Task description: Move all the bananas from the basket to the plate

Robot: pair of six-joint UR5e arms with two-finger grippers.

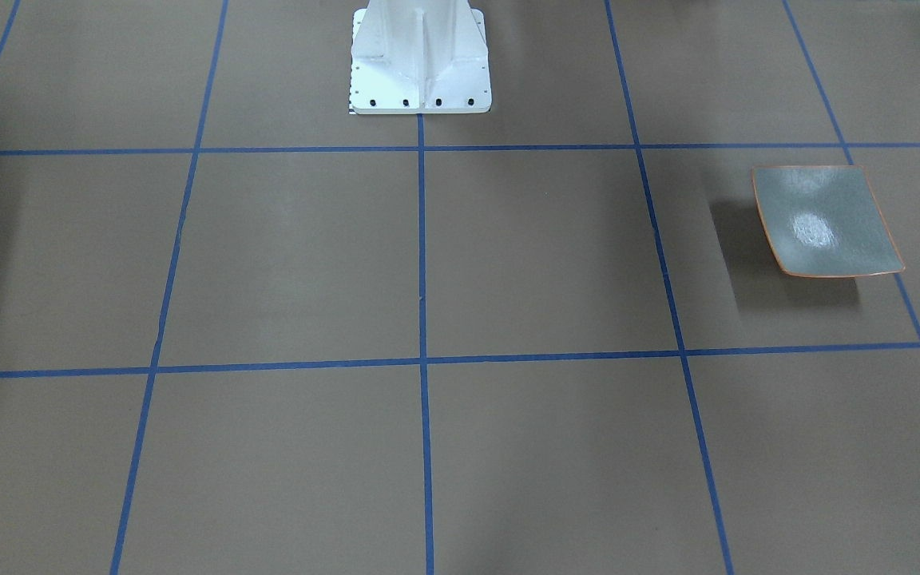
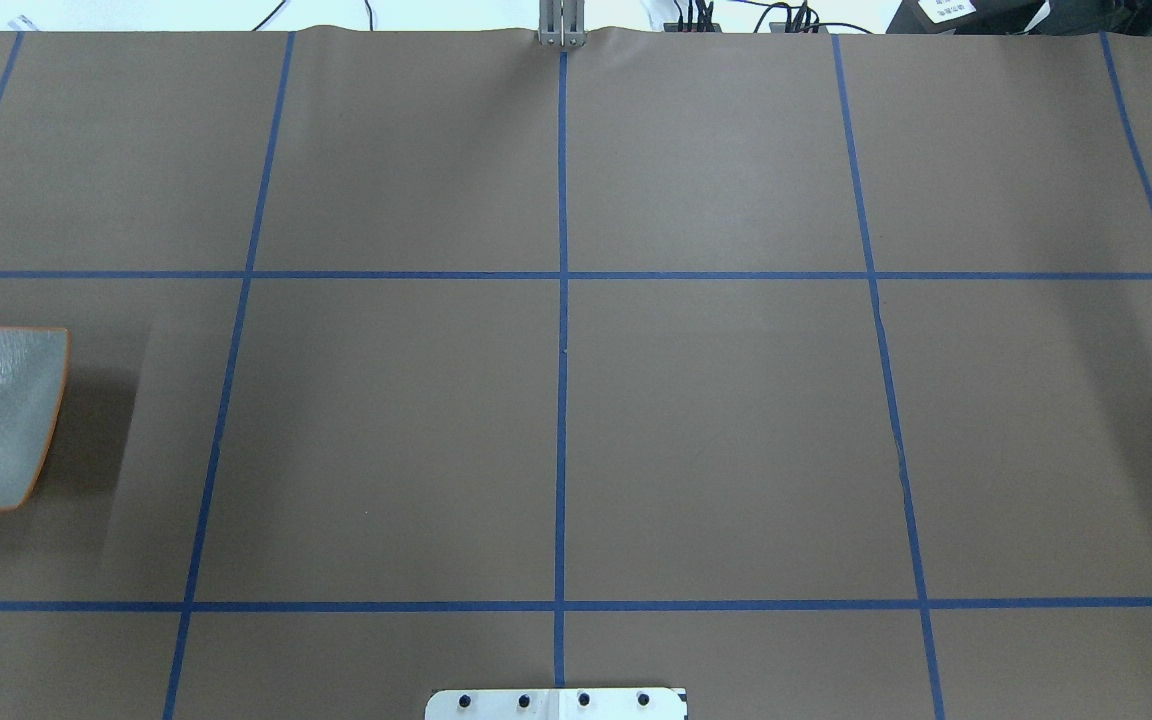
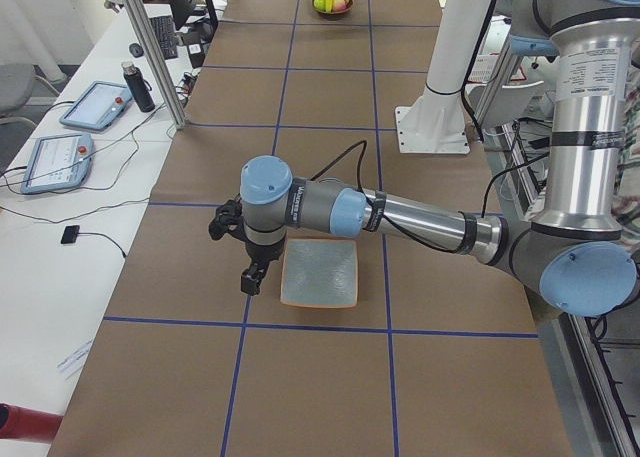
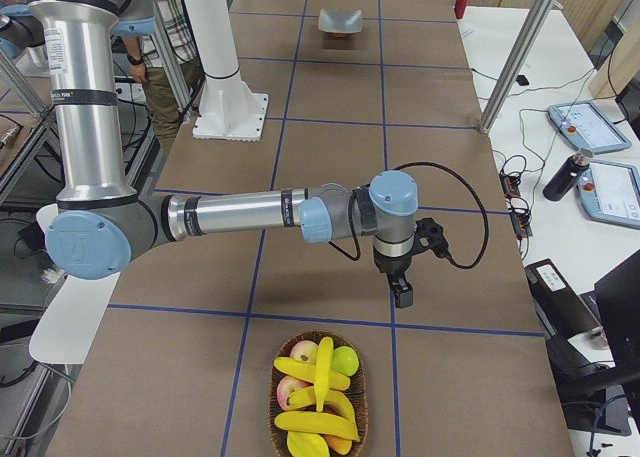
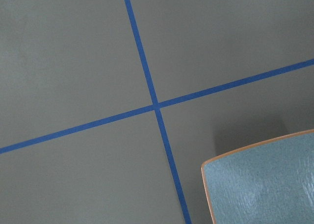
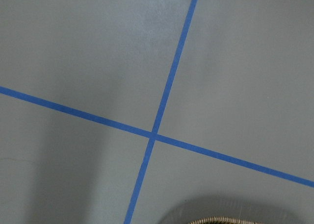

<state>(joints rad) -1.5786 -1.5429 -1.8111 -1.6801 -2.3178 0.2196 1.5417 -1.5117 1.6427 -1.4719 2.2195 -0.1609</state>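
- Bananas (image 4: pixel 322 375) lie heaped in the basket (image 4: pixel 274 409) at the table's end on the robot's right, mixed with rounder fruit (image 4: pixel 345 360); none is on the plate (image 1: pixel 823 220), which sits bare at the opposite end, well apart from the basket
- The right gripper (image 4: pixel 402 293) hangs pointing down over the brown table (image 4: pixel 470 387), just short of the basket; the bananas lie past it toward the table's end and a little toward the robot's side. The right wrist view catches only a sliver of the wicker rim at its lower edge, so the fruit is not yet under the jaws
- Long axes: the topmost banana runs along the table's length, one tip aimed roughly back toward the gripper, while two below it lie crosswise. To grasp the top one across its middle, I judge the jaws would need to close across the table's width
- The right arm is plainly the nearer one to the basket; the left gripper (image 3: pixel 252 277) hovers just beside the plate's edge, far from any banana
- Jaw state: each gripper shows only in a side view, so I cannot tell whether either is parted or closed; no banana hangs from either
- Judgement: the task is at its start, and the coming move is likely a short reach by the right arm onward over the basket
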